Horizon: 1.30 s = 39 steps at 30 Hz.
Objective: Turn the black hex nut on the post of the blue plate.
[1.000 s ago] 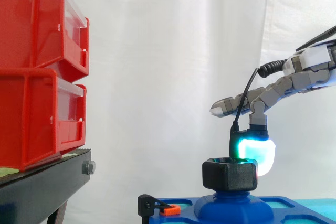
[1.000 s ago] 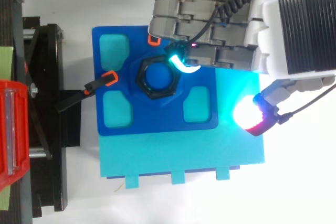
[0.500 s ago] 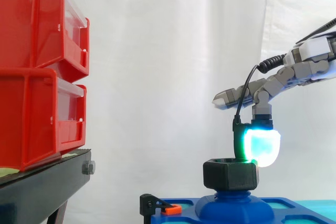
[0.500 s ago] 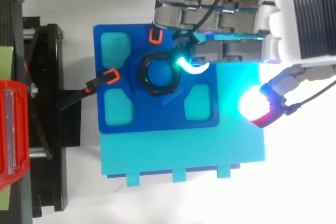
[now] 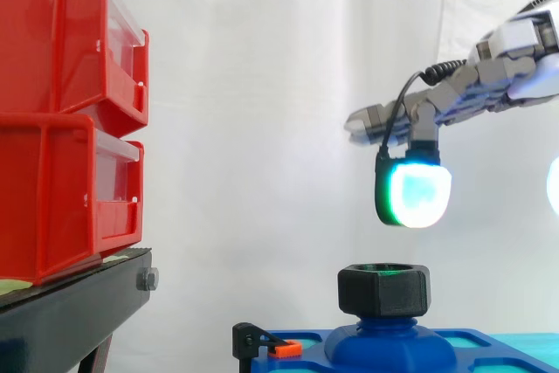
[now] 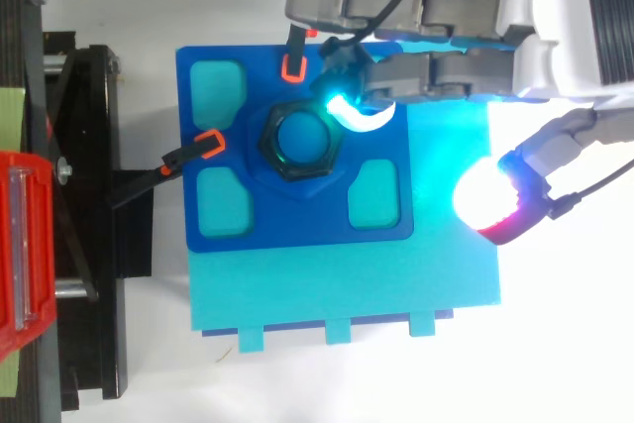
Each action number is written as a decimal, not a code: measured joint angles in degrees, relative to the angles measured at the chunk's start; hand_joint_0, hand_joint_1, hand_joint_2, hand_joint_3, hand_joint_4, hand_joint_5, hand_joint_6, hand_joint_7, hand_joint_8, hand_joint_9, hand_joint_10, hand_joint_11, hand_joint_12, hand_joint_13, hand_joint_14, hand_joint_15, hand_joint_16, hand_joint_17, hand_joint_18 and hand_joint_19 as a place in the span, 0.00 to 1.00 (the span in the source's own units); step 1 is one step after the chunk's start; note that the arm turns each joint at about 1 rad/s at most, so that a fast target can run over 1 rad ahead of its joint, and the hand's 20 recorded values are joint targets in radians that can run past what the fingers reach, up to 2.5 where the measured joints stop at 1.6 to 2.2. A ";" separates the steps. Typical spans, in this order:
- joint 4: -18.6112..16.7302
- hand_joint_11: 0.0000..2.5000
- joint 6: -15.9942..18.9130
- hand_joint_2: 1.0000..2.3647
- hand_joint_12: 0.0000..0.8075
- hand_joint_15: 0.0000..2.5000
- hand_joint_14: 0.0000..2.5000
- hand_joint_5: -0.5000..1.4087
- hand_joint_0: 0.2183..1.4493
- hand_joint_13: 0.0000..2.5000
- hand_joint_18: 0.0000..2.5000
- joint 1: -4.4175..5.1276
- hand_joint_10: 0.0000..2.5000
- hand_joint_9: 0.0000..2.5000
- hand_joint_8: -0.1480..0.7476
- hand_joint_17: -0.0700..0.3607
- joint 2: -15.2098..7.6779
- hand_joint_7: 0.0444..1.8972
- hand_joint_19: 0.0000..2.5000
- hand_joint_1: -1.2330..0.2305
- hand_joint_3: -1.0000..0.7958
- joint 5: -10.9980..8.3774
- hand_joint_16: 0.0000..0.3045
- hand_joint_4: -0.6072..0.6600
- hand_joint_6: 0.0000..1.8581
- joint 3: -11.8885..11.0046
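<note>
Nut (image 5: 384, 290) judged rigid, light, smooth; best gripped across opposite flats. Hand (image 5: 454, 98) held above it, fingers apart, nothing clamped.

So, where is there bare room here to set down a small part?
In the top view, the turquoise flat base is bare between the blue plate and its own lower edge. Crowded: round the black hex nut, with orange-tipped black clamps on the plate's left and upper edges and the robot hand over the upper right.
</note>
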State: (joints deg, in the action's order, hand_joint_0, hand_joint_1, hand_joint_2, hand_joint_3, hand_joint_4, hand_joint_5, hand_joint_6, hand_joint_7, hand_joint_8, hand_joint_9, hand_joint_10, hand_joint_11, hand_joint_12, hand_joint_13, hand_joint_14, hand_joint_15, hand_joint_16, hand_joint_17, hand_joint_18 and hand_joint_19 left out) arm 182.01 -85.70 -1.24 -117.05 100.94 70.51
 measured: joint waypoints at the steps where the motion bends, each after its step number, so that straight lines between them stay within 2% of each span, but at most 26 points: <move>1: -0.65 0.00 0.77 0.00 0.39 0.01 0.00 0.11 0.17 0.00 0.00 0.02 0.00 0.00 0.33 0.40 -0.02 0.41 0.04 0.33 0.28 0.00 0.15 0.58 0.27 -0.05; 7: -6.03 0.00 3.12 0.00 0.39 0.00 0.00 0.10 0.16 0.00 0.00 0.27 0.00 0.00 0.31 0.41 -0.78 0.37 0.01 0.26 0.28 -0.03 0.16 0.52 0.27 -0.12; 14: -10.76 0.00 4.30 0.00 0.38 0.00 0.00 0.10 0.18 0.00 0.00 0.60 0.00 0.00 0.28 0.41 -3.23 0.35 0.00 0.23 0.28 -0.04 0.15 0.42 0.27 -0.12; 22: -12.96 0.00 4.33 0.00 0.37 0.00 0.00 0.10 0.19 0.00 0.00 0.82 0.00 0.00 0.28 0.40 -3.84 0.34 0.00 0.23 0.28 -0.28 0.15 0.40 0.27 -0.07; 29: -16.14 0.00 4.84 0.00 0.38 0.00 0.00 0.10 0.18 0.00 0.00 0.28 0.00 0.00 0.28 0.40 -6.83 0.34 0.01 0.24 0.28 -0.43 0.15 0.40 0.27 -0.05; 39: -16.46 0.00 4.88 0.00 0.38 0.00 0.00 0.10 0.18 0.00 0.00 -0.06 0.00 0.00 0.28 0.40 -7.29 0.34 0.01 0.26 0.28 -0.32 0.15 0.41 0.27 -0.05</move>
State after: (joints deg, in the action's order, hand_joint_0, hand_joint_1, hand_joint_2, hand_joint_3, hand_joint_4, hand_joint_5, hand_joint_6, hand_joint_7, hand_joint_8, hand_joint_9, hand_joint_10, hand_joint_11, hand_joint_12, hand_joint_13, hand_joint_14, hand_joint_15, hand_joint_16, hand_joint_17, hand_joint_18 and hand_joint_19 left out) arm 165.54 -80.82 -1.31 -124.35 100.62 70.46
